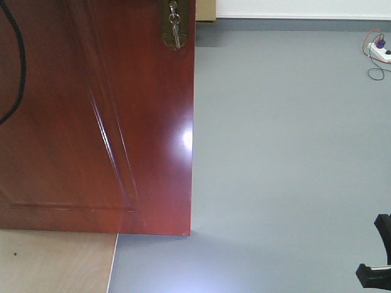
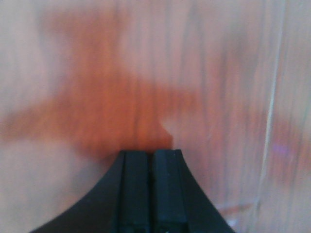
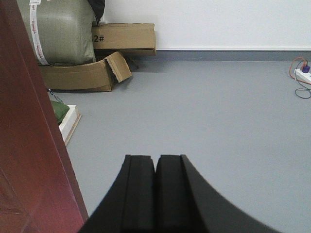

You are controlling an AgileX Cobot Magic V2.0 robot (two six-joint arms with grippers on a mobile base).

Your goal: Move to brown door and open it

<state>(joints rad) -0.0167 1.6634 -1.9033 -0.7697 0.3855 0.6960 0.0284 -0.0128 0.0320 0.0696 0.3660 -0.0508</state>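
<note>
The brown door (image 1: 91,122), glossy reddish-brown with panel moulding, fills the left half of the front view, its free edge near the middle. A brass lock plate with keys (image 1: 174,27) hangs at its top right. The lever handle is out of view. My left gripper (image 2: 150,154) is shut and empty, its tips right up against the blurred door face (image 2: 121,97). Over the grey floor my right gripper (image 3: 156,158) is shut on nothing, with the door's edge (image 3: 34,160) just to its left. A black piece of the right arm (image 1: 377,262) shows at the lower right of the front view.
Grey floor (image 1: 287,152) stretches beyond the door to a white wall. A power strip with cables (image 1: 379,54) lies at the far right. Cardboard boxes (image 3: 97,58) and a green sack (image 3: 60,31) sit against the wall behind the door. A black cable (image 1: 15,61) hangs across the door.
</note>
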